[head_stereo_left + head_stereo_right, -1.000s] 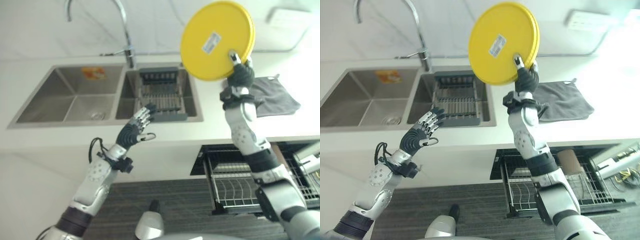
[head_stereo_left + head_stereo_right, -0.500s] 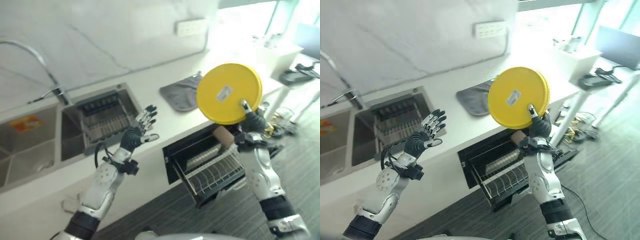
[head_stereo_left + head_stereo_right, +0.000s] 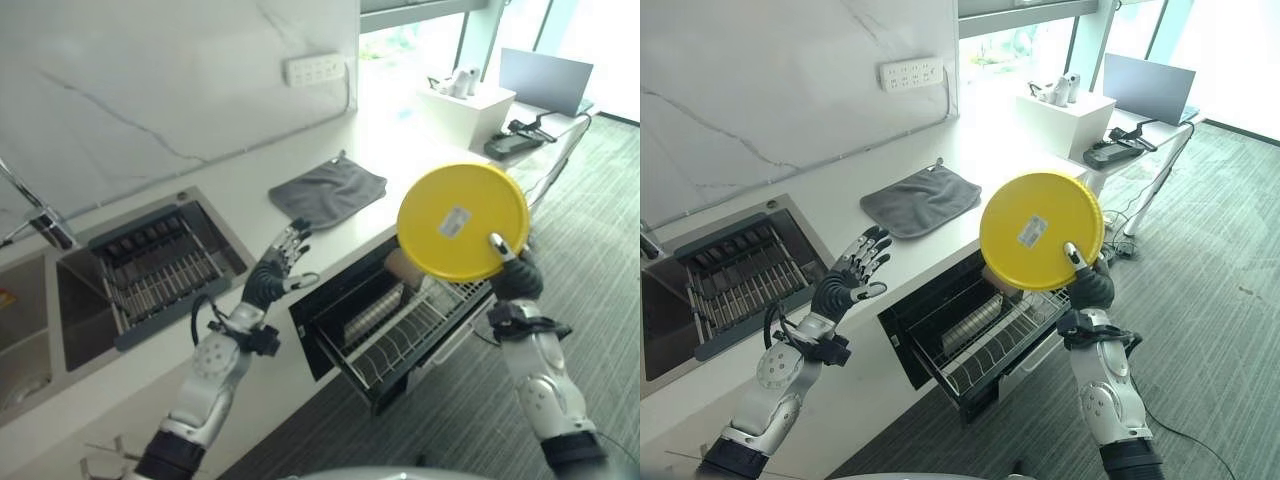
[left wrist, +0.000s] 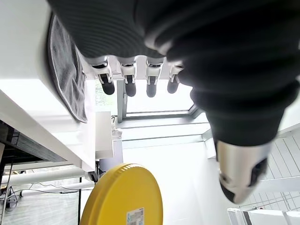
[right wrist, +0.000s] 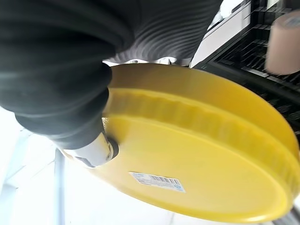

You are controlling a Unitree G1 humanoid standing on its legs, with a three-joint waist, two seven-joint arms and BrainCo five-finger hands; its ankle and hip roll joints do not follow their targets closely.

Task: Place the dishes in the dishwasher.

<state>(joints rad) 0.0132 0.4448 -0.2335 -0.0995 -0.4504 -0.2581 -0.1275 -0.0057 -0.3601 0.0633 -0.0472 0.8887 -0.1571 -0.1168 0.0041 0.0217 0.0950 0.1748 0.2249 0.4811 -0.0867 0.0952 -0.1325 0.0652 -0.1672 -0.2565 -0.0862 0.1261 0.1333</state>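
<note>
A round yellow plate (image 3: 462, 222) with a white sticker on its underside is held upright, its rim pinched by my right hand (image 3: 512, 278); my thumb (image 5: 91, 150) presses on the plate (image 5: 201, 150). It hangs just above the pulled-out wire rack (image 3: 400, 338) of the open dishwasher (image 3: 940, 320) under the counter. My left hand (image 3: 272, 281) is raised at the counter's front edge, holding nothing, its fingers (image 4: 127, 85) straight and spread. The plate (image 4: 124, 199) also shows past them.
A grey cloth (image 3: 327, 190) lies on the white counter (image 3: 820, 215). A sink with a dark drainer rack (image 3: 150, 272) is at the left. A beige cylinder (image 3: 403, 266) stands in the dishwasher behind the plate. A white desk with devices (image 3: 1095, 110) is far right.
The camera has swung right, from the sink toward the dishwasher. My right hand still holds the plate, which now sits lower, over the pulled-out rack. The left hand stays raised and open.
</note>
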